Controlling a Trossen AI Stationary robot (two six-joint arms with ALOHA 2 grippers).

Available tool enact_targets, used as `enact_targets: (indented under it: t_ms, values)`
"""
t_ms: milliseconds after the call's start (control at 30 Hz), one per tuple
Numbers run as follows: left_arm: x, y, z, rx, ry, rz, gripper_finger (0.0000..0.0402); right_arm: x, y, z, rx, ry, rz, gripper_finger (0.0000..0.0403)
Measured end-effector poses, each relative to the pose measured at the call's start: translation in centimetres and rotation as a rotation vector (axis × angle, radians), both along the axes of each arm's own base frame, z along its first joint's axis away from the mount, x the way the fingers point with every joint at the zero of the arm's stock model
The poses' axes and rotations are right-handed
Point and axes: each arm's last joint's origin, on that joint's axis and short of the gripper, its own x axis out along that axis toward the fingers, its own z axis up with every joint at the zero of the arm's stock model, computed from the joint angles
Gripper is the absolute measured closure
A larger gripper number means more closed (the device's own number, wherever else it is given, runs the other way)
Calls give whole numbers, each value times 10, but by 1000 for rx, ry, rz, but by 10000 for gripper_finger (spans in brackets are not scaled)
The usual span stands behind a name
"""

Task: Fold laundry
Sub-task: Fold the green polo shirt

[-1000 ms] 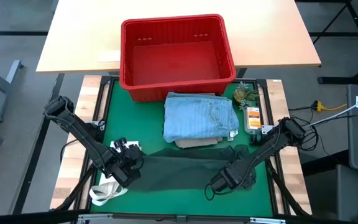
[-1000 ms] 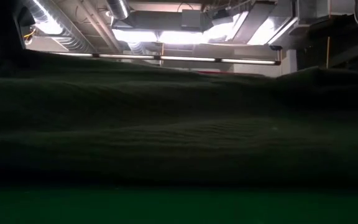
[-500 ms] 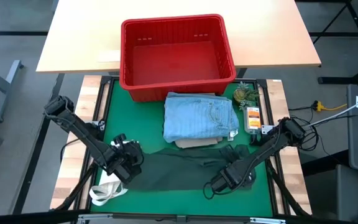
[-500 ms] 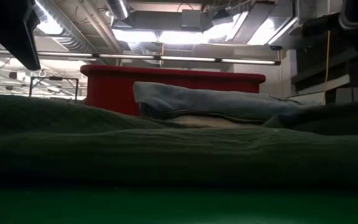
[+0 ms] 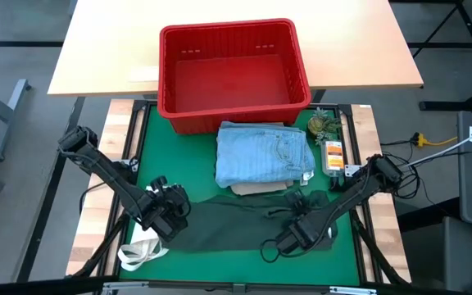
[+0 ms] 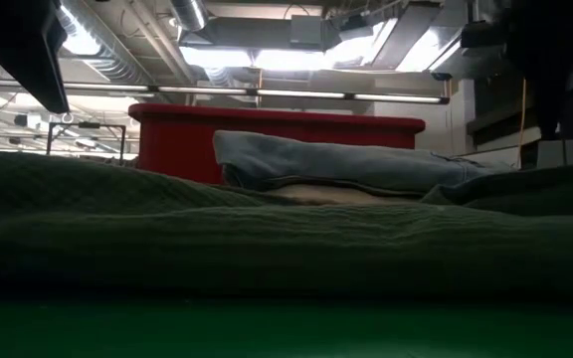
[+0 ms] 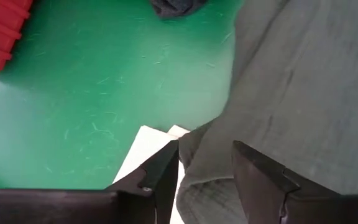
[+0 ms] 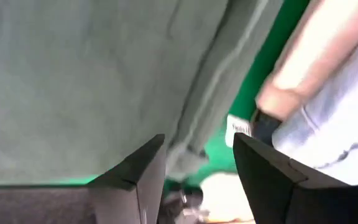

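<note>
Behind the dark green-grey garment (image 5: 228,223) both spread pincers, left (image 5: 173,215) and right (image 5: 289,238), flank sits a red basket (image 5: 233,74).

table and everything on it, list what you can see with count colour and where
red basket: 1, red, empty, far edge of the green mat
green mat: 1, green, covers the work table
wooden table: 1, light wood, behind the basket
light blue garment: 1, light blue, folded, on top of the stack near the basket
beige piece: 1, beige, under the light blue one
dark green-grey garment: 1, spread flat at the near side
white tote bag: 1, white, near left corner
small items: several, mixed colours, right of the stack
left gripper: open, at the garment's left edge
right gripper: open, over the garment's right part
</note>
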Motion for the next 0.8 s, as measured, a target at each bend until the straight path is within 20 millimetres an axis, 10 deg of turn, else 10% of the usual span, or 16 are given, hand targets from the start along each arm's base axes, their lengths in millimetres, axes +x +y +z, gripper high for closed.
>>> enact_targets:
  t_ms: [800]
  values:
    - [3,-3,0,-40,-34,-3,276,-19,-31,-72,-97,28,-44,217]
